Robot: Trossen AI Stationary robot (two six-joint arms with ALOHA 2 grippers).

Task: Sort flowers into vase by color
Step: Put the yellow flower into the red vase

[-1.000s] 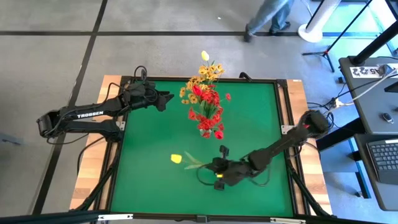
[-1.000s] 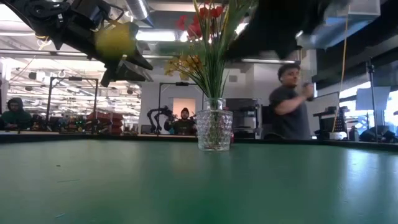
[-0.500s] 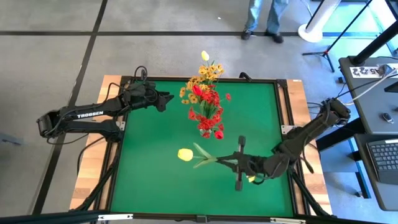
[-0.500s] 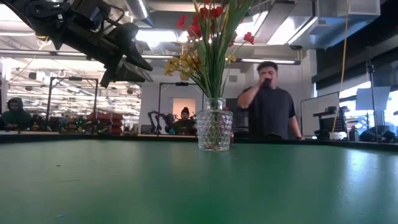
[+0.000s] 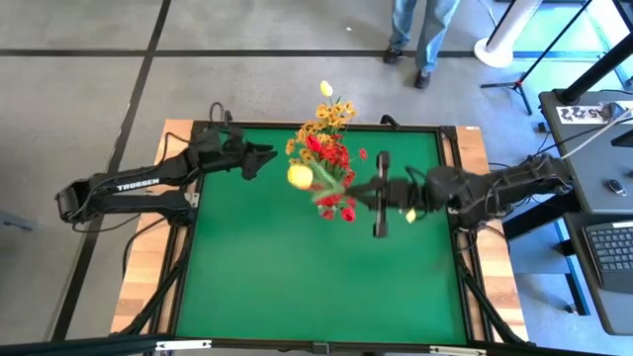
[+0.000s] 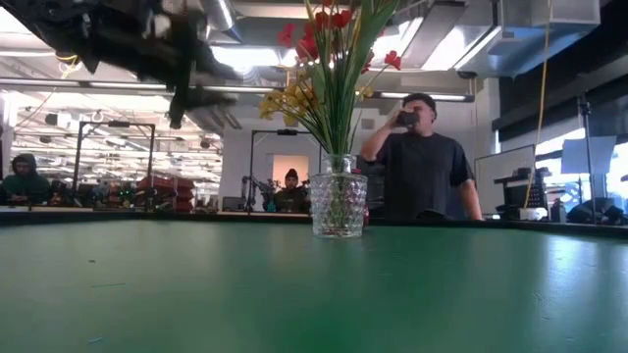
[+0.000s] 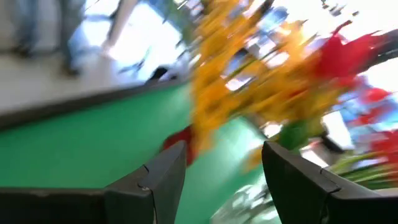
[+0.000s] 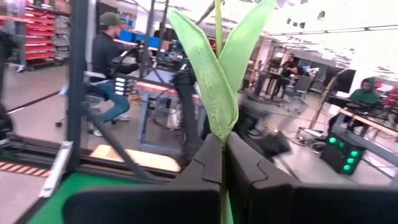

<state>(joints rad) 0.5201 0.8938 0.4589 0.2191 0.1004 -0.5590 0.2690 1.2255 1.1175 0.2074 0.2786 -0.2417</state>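
The green table (image 5: 277, 277) fills the centre of the high view, the vase (image 6: 339, 206) of red and yellow flowers (image 5: 326, 158) at its upper middle. The right gripper (image 5: 368, 195), clamped on a yellow tulip (image 5: 300, 176), has swung up from the lower table to the bouquet, so insertion looks close. The left gripper (image 5: 265, 155) hovers at upper left, jaws half open and empty.

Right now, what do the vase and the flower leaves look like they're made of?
The vase looks like clear cut glass: see-through, with a sparkly bumpy pattern. The leaves on the stem in the right end effector look like fabric or soft plastic, matte with fine ribbing; hard to say which.
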